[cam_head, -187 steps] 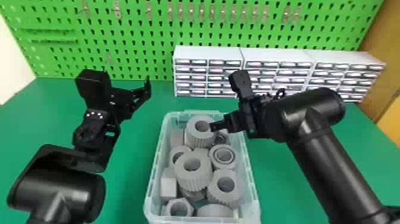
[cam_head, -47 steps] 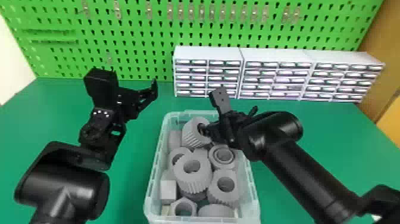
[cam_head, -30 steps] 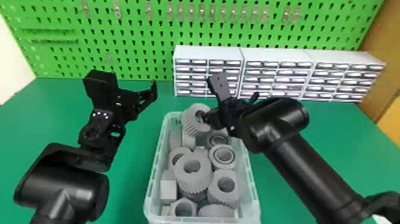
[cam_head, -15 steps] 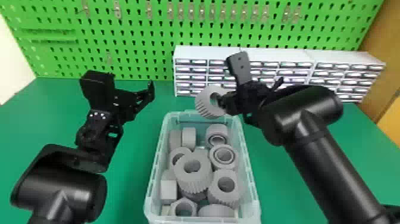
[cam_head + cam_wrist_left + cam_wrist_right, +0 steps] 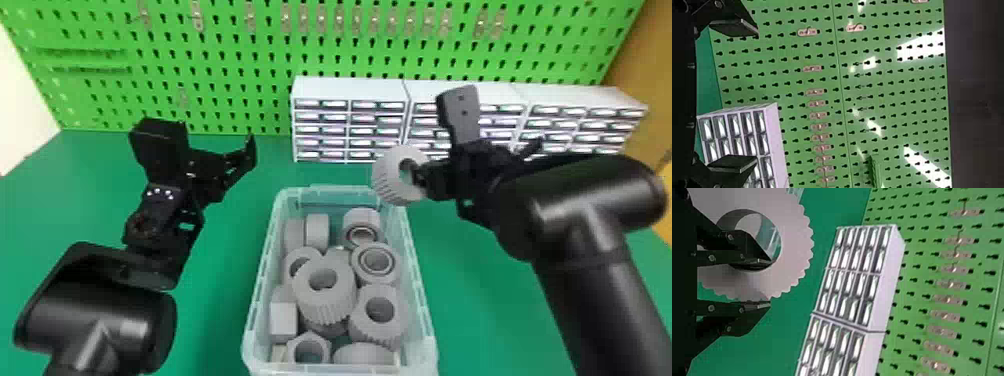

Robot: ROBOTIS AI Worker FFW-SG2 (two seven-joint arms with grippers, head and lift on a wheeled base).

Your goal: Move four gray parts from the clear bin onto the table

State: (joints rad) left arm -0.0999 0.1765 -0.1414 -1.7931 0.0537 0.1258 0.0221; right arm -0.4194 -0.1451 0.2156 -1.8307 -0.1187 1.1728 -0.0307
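In the head view, my right gripper (image 5: 419, 179) is shut on a gray ribbed gear (image 5: 395, 176), held tilted above the far right corner of the clear bin (image 5: 421, 300). In the right wrist view, one finger of the right gripper (image 5: 770, 283) passes into the hole of the gear (image 5: 793, 246) and the other lies outside its toothed rim. Several gray rings, gears, a hex nut and blocks, among them a large gear (image 5: 325, 300), fill the bin. My left gripper (image 5: 246, 147) stands open and empty left of the bin; the left wrist view shows the left gripper (image 5: 745, 96) with fingers wide apart.
The green table (image 5: 215, 310) surrounds the bin. White drawer cabinets (image 5: 348, 90) stand along the back, close behind the held gear, before a green pegboard (image 5: 225, 55) with small metal hooks. My left arm rests at the table's left side.
My right gripper has lifted the gear up out of the bin's far end, then carried it to the right. My left gripper has shifted only slightly.
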